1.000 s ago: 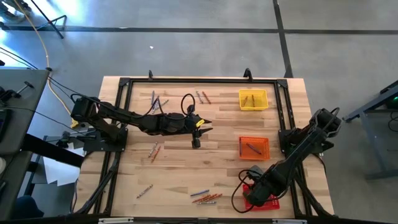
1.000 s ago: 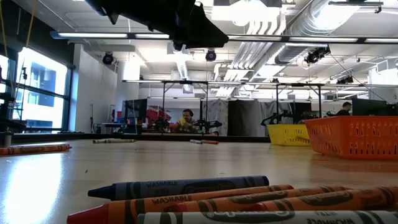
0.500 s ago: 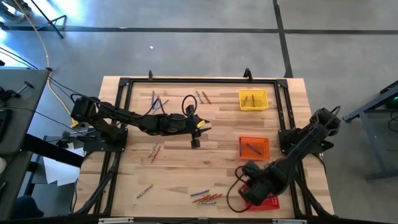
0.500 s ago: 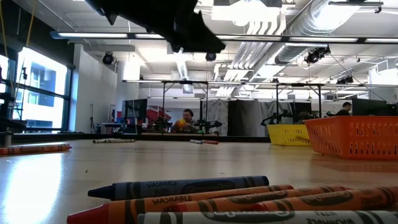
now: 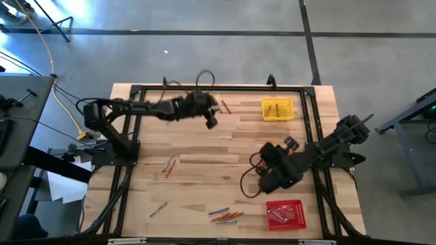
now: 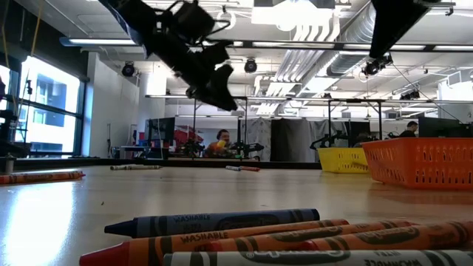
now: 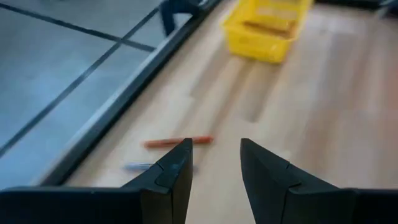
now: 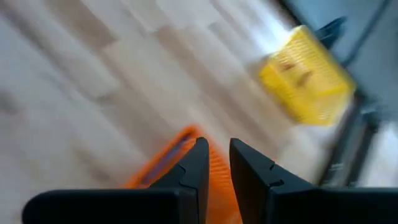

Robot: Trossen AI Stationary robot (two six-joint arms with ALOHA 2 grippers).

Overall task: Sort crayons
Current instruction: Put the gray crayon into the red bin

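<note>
Left wrist view shows the left gripper (image 7: 215, 163), open and empty, facing 2 crayons (image 7: 178, 142) lying crosswise just ahead near the table's far edge, while the right gripper (image 8: 214, 163), narrowly open, is far away.

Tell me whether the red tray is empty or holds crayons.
Not empty. In the high view the red tray at the table's near edge holds a few crayons lying near its left side; their exact number cannot be told.

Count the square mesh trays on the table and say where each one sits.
3. The yellow tray sits at the far right of the table, the red tray at the near right edge, and the orange tray between them, mostly hidden under the right arm from above.
</note>
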